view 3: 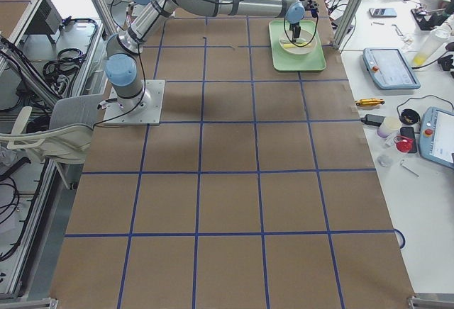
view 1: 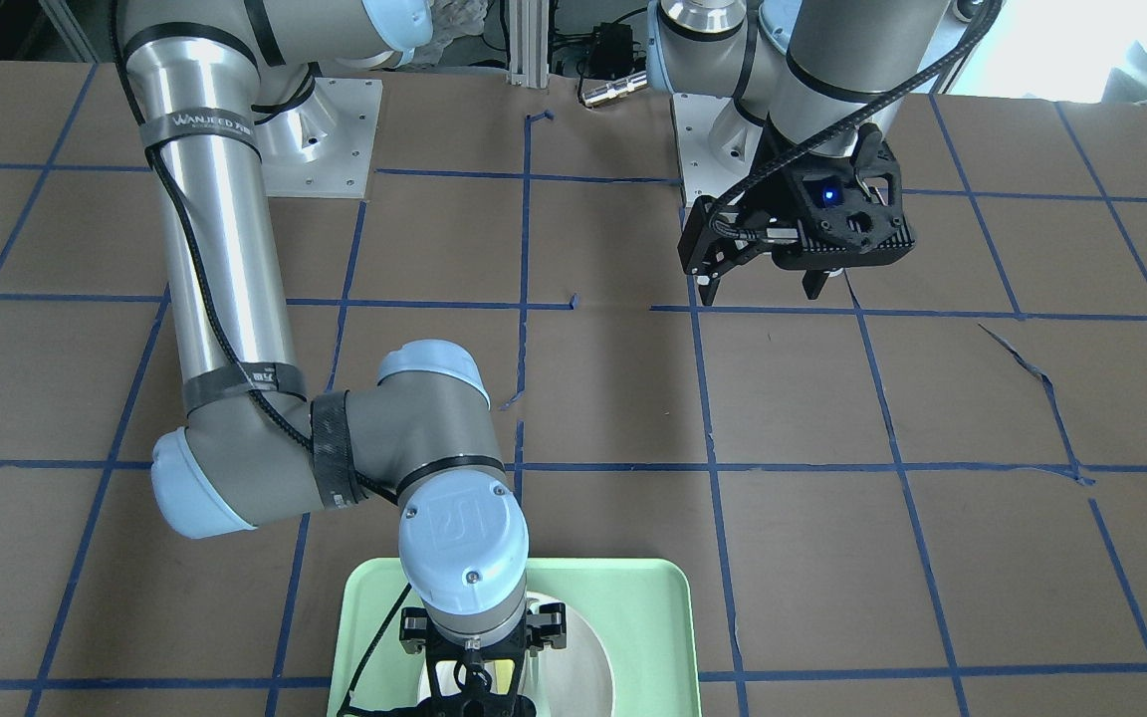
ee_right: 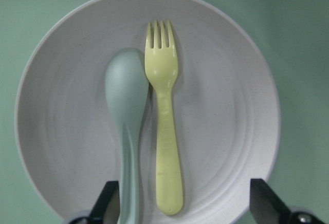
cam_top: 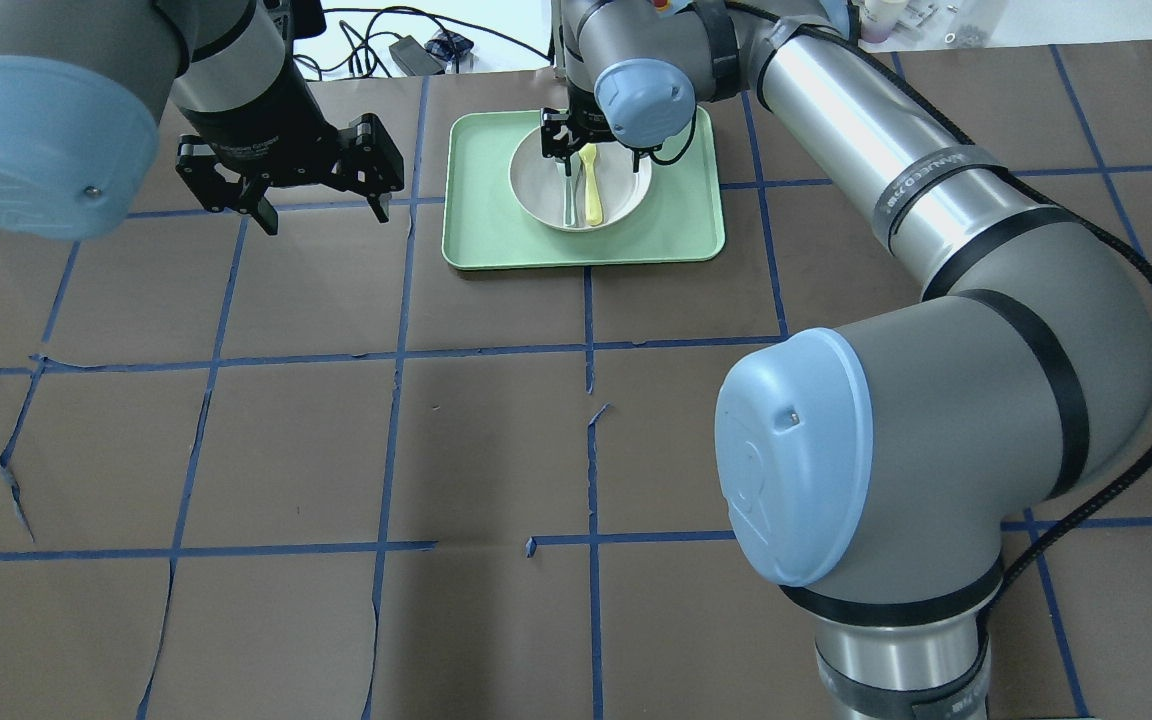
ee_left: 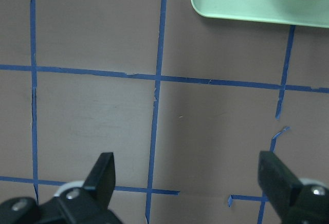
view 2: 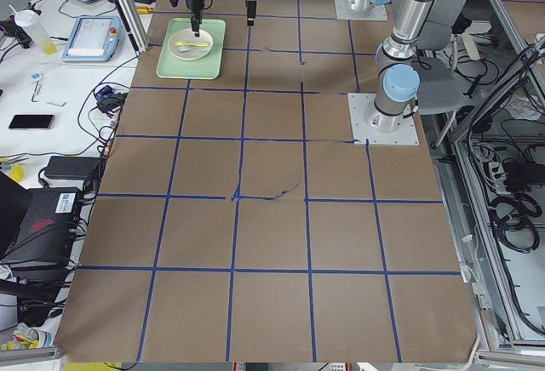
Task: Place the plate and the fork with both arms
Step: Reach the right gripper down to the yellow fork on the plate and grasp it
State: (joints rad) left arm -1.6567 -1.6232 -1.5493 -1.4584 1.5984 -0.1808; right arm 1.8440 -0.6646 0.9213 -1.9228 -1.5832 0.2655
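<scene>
Left hand (cam_top: 323,218): fingers spread, empty, hovering over bare surface (cam_top: 336,450), left of tray, apart from it. Tray (cam_top: 476,240): one, mint-green, carrying one off-white plate (ee_right: 221,106). In plate, side by side and touching: one grey-green spoon (ee_right: 126,111), one pale-yellow fork (ee_right: 165,116) at its right. Right hand (ee_right: 184,201): fingers spread, empty, directly above plate. Fork's handle end lies between fingers, long axis square to their gap, tines pointing away. Right hand much nearer fork.
</scene>
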